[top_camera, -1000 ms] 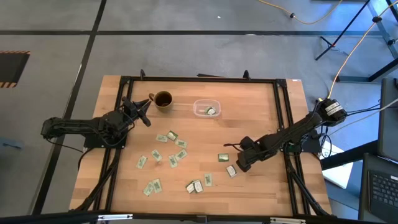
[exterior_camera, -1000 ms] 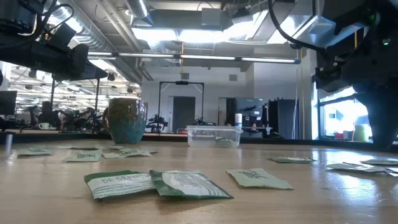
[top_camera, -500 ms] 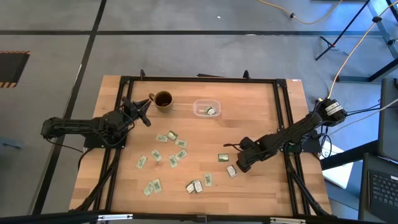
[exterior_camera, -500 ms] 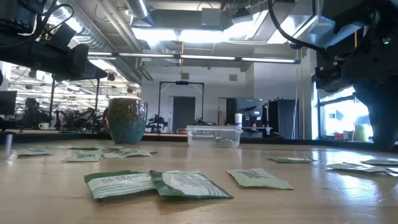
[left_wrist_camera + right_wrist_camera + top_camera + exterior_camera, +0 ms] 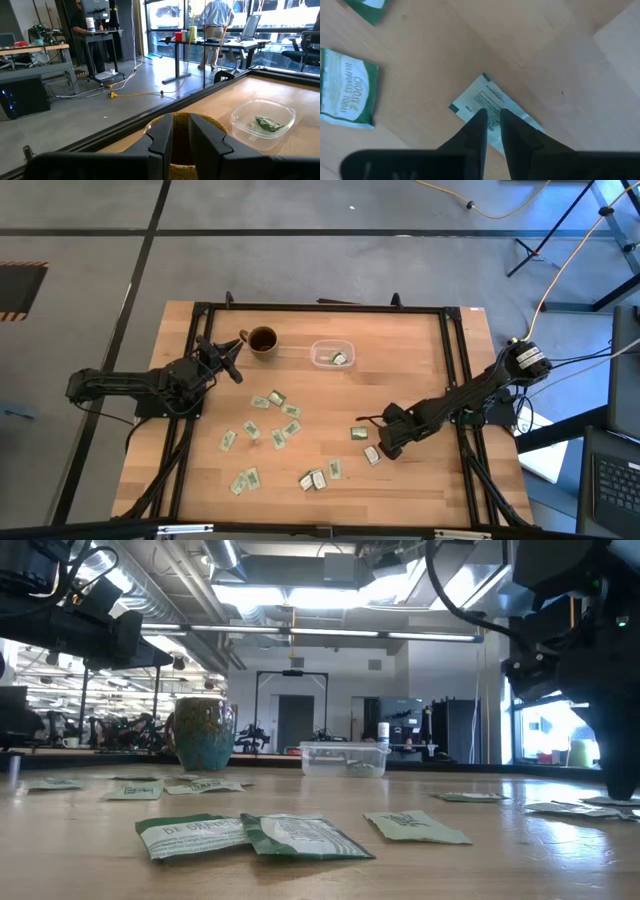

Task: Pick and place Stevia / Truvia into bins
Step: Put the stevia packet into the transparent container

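Note:
Several pale green and white Stevia sachets lie flat across the wooden table, some near its front edge. The clear bin stands at the far middle with one sachet in it. My right gripper points straight down over a white sachet at the right, its fingers drawn together to a thin gap above the sachet's middle. My left gripper waits level at the far left, slightly open, beside the brown mug. My right gripper comes from above, pointing down, with its fingertips over the middle of the white sachet, which lies flat on the table. The fingers hide the spot beneath them, and I cannot tell whether they touch the paper.
A green sachet lies close to the white one, and another just beyond the right gripper. The mug stands left of the bin. A black frame runs round the table's edges.

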